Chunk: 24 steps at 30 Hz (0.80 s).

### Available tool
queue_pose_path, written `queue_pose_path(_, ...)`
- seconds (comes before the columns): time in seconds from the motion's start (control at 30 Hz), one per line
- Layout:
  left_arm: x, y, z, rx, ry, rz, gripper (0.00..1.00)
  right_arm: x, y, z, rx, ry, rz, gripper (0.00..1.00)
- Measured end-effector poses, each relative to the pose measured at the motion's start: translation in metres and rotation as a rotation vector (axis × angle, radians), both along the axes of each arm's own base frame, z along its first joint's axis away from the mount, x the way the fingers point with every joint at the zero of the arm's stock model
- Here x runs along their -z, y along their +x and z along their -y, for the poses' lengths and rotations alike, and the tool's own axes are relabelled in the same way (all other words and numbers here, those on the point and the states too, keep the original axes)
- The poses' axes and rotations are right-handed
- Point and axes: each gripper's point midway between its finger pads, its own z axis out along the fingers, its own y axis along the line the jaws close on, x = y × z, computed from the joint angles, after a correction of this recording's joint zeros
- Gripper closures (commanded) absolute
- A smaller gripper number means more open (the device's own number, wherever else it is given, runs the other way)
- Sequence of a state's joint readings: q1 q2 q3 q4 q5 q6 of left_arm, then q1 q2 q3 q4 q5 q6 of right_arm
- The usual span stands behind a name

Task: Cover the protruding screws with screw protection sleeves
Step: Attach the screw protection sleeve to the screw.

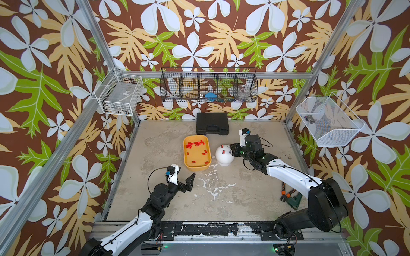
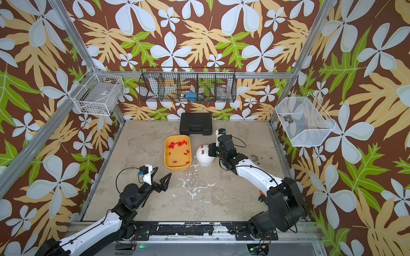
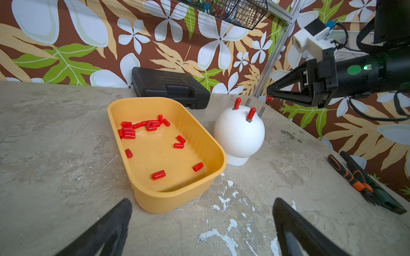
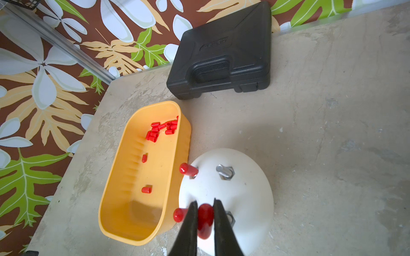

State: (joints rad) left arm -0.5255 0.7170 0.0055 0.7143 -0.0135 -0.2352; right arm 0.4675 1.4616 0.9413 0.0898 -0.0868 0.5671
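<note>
Four protruding screws (image 3: 261, 111) stand in one white dome (image 3: 239, 135): two wear red screw protection sleeves (image 3: 251, 113), two are bare. One more sleeve sits pinched in my right tool (image 4: 205, 202). One yellow tray (image 3: 177, 199) holds five sleeves lying singly plus a bunch of roughly eleven, too crowded to count surely. There are also one black case (image 3: 168, 86) and three wire baskets (image 1: 208, 86).

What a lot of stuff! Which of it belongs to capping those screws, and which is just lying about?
For the job: white dome, two bare screws, two capped screws, yellow tray of red sleeves, the sleeve pinched in the right gripper.
Lying about: black tool case, orange-handled pliers, wire wall baskets.
</note>
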Motion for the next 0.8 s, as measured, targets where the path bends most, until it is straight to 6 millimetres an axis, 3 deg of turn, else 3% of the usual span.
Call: queue_pose_path(0.8,0.0,0.0,0.001,0.004,0.0,-0.001,0.0,0.009,0.001,0.008,-0.022,-0.057,0.071,0.85)
